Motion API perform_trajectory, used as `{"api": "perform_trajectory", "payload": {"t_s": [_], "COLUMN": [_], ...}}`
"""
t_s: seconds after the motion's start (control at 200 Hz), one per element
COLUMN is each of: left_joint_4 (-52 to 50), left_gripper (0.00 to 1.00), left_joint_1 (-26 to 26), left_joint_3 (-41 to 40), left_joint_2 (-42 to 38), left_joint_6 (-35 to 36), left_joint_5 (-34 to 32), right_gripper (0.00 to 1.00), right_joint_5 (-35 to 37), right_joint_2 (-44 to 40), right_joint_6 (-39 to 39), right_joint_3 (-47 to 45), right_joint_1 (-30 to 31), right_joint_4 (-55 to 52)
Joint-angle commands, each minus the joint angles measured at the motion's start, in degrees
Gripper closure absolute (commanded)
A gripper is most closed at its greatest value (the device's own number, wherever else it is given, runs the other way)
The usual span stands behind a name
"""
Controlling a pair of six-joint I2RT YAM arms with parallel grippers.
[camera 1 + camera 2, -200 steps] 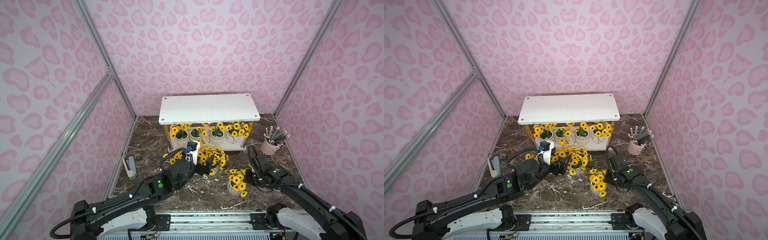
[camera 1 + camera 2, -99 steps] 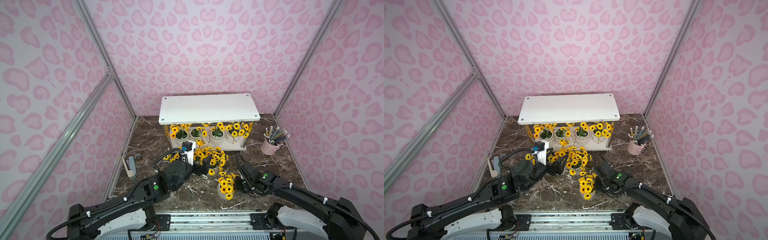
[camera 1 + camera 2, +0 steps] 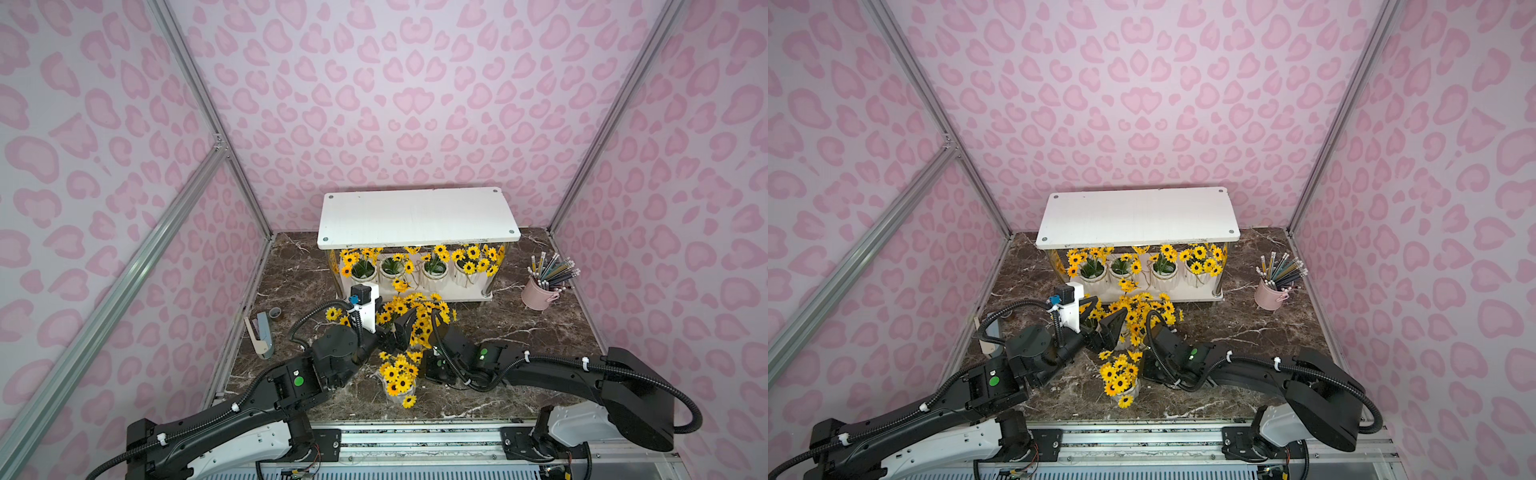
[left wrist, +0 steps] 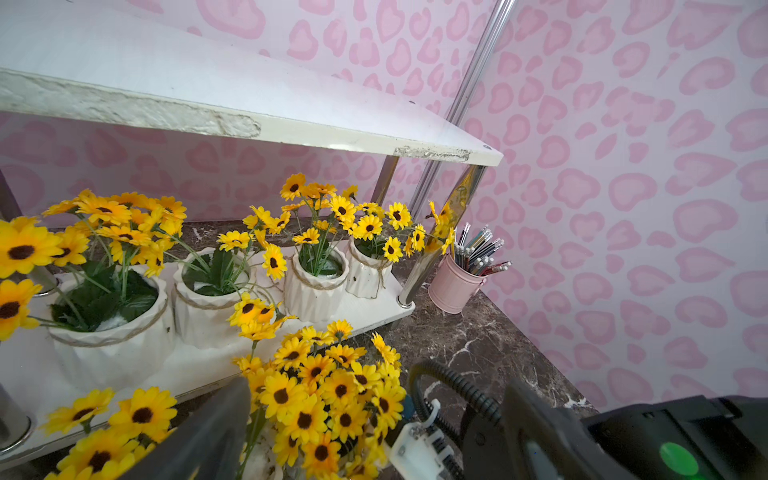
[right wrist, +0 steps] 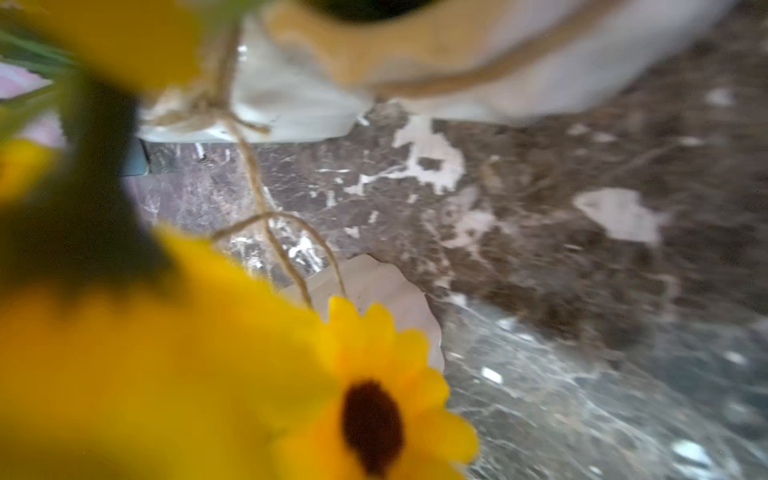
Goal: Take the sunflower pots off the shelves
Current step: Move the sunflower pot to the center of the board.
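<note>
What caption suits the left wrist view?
Four sunflower pots on the lower shelf, more bunches on the table before them, pink pencil bucket alongside.

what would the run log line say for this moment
left gripper open at floor pots | right gripper shut on front pot | four pots on lower shelf

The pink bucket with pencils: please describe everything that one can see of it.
The pink bucket is small, round and slightly tapered, and looks like painted metal, with a little handle on its side. It stands upright on the dark marble table, near the back right corner, beside the right end of the shelves but apart from them. It is full of pencils, which fan out above its rim.
</note>
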Motion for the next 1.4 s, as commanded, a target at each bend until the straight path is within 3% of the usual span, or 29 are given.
{"api": "perform_trajectory", "payload": {"t_s": [0.0,0.085,0.33,0.47,0.65,0.885,1.4], "left_joint_4": [-1.14,-1.69,-2.47,-2.89,-3.25,-3.37,-4.28], "left_gripper": [0.04,0.04,0.04,0.04,0.04,0.03,0.03], "left_joint_1": [0.04,0.02,0.02,0.02,0.02,0.03,0.02], "left_joint_3": [-0.09,0.07,0.5,1.0,1.6,2.17,3.36], "left_joint_2": [-0.97,-1.56,-1.47,-1.16,-1.25,-1.51,-1.45], "left_joint_6": [-0.4,-0.38,-0.29,-0.29,-0.49,-1.34,-0.04], "left_joint_5": [-1.46,-1.38,-1.9,-1.93,-2.0,-1.38,-2.0], "right_gripper": [0.96,0.95,0.73,0.7,0.71,0.71,0.71], "right_joint_5": [-1.82,0.7,4.38,3.58,2.56,10.29,8.11], "right_joint_2": [0.84,-0.76,-9.54,-11.22,-4.65,4.68,18.03], "right_joint_6": [-2.95,-4.11,-2.89,-1.13,-2.35,-9.26,-17.34], "right_joint_3": [2.26,2.19,-4.86,-7.6,-5.1,5.33,18.56], "right_joint_1": [-0.04,0.0,1.42,4.59,7.73,10.53,10.86], "right_joint_4": [4.16,0.67,-7.44,-6.93,-1.85,-5.06,0.71]}}
